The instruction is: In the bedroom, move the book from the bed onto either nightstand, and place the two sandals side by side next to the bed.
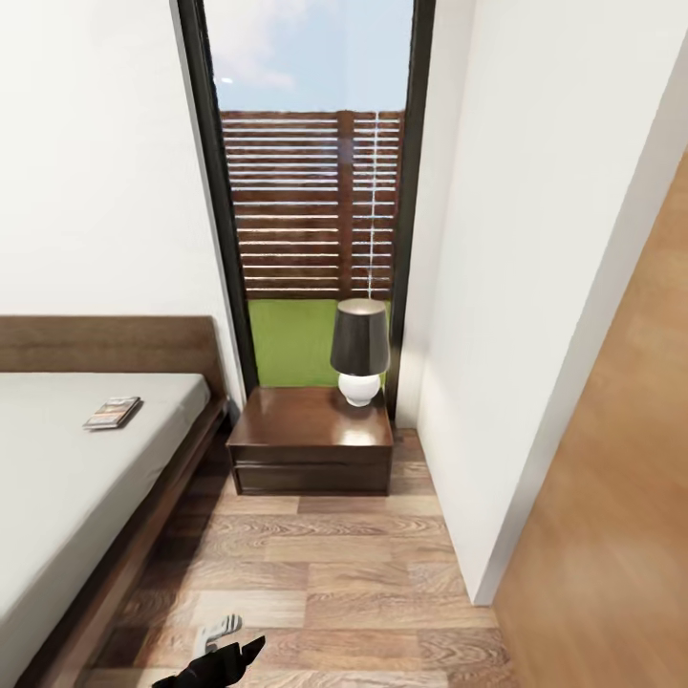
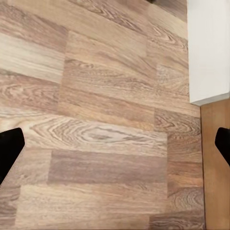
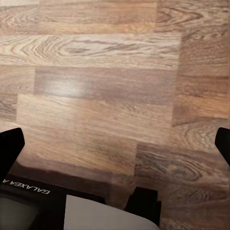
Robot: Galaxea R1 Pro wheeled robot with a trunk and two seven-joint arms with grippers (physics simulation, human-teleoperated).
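The book (image 1: 113,412) lies on the bed (image 1: 57,487); a lamp (image 1: 360,351) stands on the nightstand (image 1: 311,440). Left pincer (image 2: 115,143) and right pincer (image 3: 115,141) gape over plank floor (image 1: 363,583).

Quick count of what's around: one bed (image 1: 67,478) on the left, with one book (image 1: 113,412) lying on its mattress. One nightstand (image 1: 311,440) at the far end beside the bed, and one lamp (image 1: 360,351) standing on it. One tall window (image 1: 311,191) behind that, with one slatted fence (image 1: 315,205) outside. No blue sandals that I can make out. Each wrist camera catches two dark fingertips (image 2: 9,151) (image 3: 10,143) at the picture's edges, so two grippers, both spread wide over the wood floor (image 1: 363,573).
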